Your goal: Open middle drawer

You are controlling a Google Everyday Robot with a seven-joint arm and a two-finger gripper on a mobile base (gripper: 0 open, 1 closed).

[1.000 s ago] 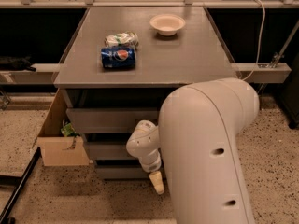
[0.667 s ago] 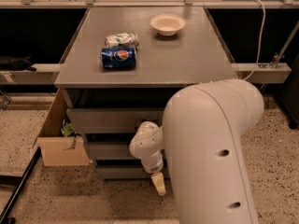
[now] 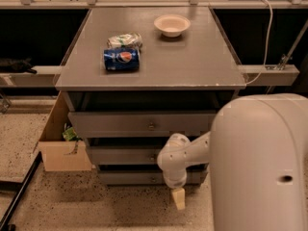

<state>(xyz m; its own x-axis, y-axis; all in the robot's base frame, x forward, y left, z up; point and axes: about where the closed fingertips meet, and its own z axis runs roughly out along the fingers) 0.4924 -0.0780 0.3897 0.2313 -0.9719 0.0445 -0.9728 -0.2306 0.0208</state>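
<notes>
Gripper point(image 3: 178, 198) low; arm point(image 3: 192, 150) part-hides mid drawer point(image 3: 120, 156).

Cabinet point(image 3: 192, 76): one, grey, flat top. Drawer fronts: three, stacked, namely top drawer point(image 3: 120, 123), middle drawer point(image 3: 120, 155) and bottom drawer point(image 3: 127, 178). Round knobs point(image 3: 151, 126): three, one centred on each drawer front. On the cabinet top, three items: one white bowl point(image 3: 172, 25), one blue soda can point(image 3: 121, 59) lying on its side, and one pale crumpled packet point(image 3: 124, 40) just behind the can. Cardboard box point(image 3: 62, 146): one, on the floor at the cabinet's left side. White cable point(image 3: 266, 37): one, hanging at the right. Robot arm point(image 3: 185, 153): one. Gripper point(image 3: 178, 198): one, low in front of the bottom drawer, near the floor.
</notes>
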